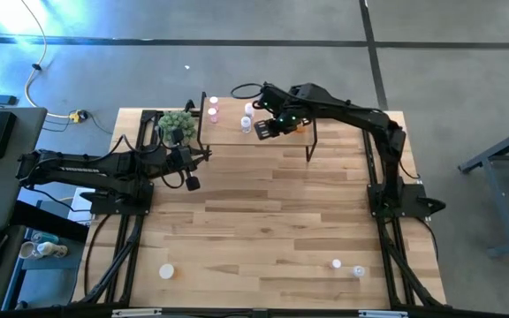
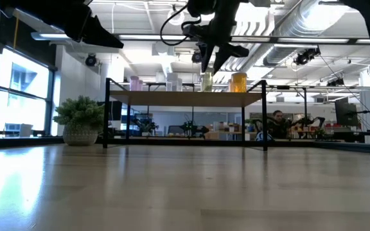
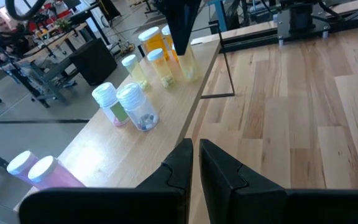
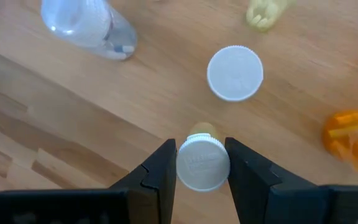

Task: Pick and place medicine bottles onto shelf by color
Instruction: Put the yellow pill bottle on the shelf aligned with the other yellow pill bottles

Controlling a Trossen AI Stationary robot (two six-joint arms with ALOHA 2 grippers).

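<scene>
The right gripper [image 4: 199, 163] holds a yellow-green bottle [image 4: 202, 163] by its white cap between the jaws, above the shelf [image 4: 104, 99], beside another capped bottle [image 4: 235, 73].

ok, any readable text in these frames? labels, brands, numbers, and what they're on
None can be read.
White cap of the yellow-green medicine bottle held in the right gripper: faint embossed lettering, too blurred to read.
Green label on a whitish white-capped bottle on the light wooden shelf: no legible text.
Other bottle caps: plain.
Left gripper, shut, beside the shelf: no markings.
</scene>
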